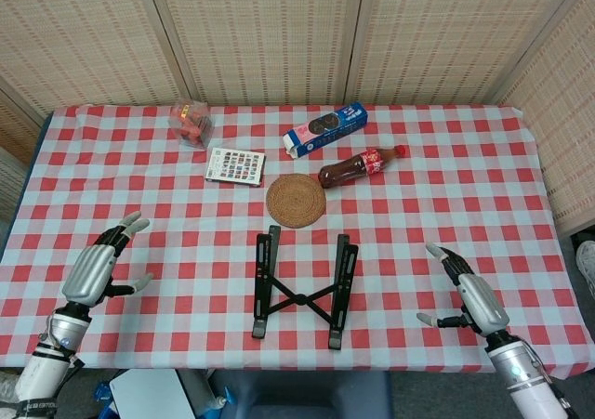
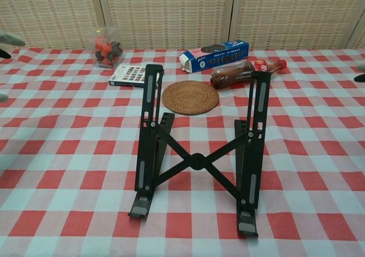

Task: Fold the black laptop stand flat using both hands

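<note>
Now both hands are seen empty, fingers spread: left hand (image 1: 98,268) and right hand (image 1: 468,294), well apart from the raised black laptop stand (image 1: 304,289) between them on the red-checked tablecloth (image 1: 446,205), backed by woven screens (image 1: 260,33).

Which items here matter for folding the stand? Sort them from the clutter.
Job: black laptop stand, left hand, right hand.
Clutter: woven coaster, cola bottle, cookie box, card pack, candy jar.

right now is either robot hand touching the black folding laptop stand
No, the left hand and right hand hover open, well apart from the black folding laptop stand.
</note>
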{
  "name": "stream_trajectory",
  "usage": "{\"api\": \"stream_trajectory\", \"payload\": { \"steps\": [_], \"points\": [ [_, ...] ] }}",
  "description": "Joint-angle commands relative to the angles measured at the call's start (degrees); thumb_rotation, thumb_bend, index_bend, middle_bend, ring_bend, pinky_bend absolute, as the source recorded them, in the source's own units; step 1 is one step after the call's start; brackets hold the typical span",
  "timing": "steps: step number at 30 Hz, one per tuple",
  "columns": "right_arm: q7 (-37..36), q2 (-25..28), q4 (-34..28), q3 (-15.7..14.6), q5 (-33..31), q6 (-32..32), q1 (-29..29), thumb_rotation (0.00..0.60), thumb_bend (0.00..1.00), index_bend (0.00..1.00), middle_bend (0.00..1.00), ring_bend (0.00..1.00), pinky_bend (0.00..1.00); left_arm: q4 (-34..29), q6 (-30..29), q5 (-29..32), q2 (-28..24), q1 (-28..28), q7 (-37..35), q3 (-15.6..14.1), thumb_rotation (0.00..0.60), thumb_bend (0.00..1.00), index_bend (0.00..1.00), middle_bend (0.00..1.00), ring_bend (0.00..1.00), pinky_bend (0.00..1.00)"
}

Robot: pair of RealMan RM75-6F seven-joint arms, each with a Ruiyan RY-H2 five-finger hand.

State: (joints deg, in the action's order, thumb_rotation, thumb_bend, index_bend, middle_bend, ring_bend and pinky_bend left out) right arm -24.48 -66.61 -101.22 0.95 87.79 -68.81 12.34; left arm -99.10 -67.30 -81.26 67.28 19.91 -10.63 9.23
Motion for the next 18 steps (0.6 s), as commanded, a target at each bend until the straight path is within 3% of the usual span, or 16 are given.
{"api": "stream_trajectory", "payload": {
  "steps": [1,5,7,9,12,15,18],
  "points": [
    [-6.02,-1.25,-0.45,0.11,0.22,3.28,2.46,0.6,0.0,0.0,0.06,0.0,0.0,2.3,9.2,1.15,-0.76,5.89,-16.5,2.75,0.6,0.23,0.13,0.08,0.16,0.17],
    [-12.13,-2.0,-1.22,0.19,0.18,6.06,4.47,0.6,0.0,0.0,0.06,0.0,0.0,4.79,13.67,0.36,0.02,9.24,-27.21,3.67,0.576,0.21,0.14,0.09,0.17,0.17],
    [-14.95,-2.3,-1.4,0.31,-0.05,7.54,5.48,0.6,0.0,0.0,0.06,0.0,0.0,5.84,15.36,0.07,0.68,10.65,-31.3,3.96,0.47,0.2,0.15,0.1,0.18,0.18],
    [-18.22,-2.63,-1.61,0.48,-0.3,9.38,6.75,0.6,0.0,0.0,0.05,0.0,0.0,7.0,17.31,-0.47,1.57,12.3,-36.01,4.14,0.327,0.2,0.15,0.1,0.19,0.21],
    [-21.77,-3.54,-1.23,0.96,-0.82,11.06,8.18,0.6,0.0,0.0,0.04,0.0,0.0,8.8,19.31,-1.45,3.12,14.42,-42.32,4.22,0.21,0.18,0.17,0.13,0.2,0.22],
    [-24.3,-4.68,-0.57,1.5,-1.7,12.62,9.48,0.6,0.0,0.0,0.04,0.0,0.0,10.99,20.93,-2.18,4.87,16.41,-48.26,4.26,0.137,0.17,0.2,0.15,0.22,0.22],
    [-26.31,-6.06,-0.01,2.19,-2.63,14.05,10.77,0.6,0.0,0.0,0.04,0.0,0.0,13.21,21.7,-2.82,6.6,17.92,-51.84,3.98,0.129,0.17,0.21,0.17,0.24,0.25]
  ]
}}
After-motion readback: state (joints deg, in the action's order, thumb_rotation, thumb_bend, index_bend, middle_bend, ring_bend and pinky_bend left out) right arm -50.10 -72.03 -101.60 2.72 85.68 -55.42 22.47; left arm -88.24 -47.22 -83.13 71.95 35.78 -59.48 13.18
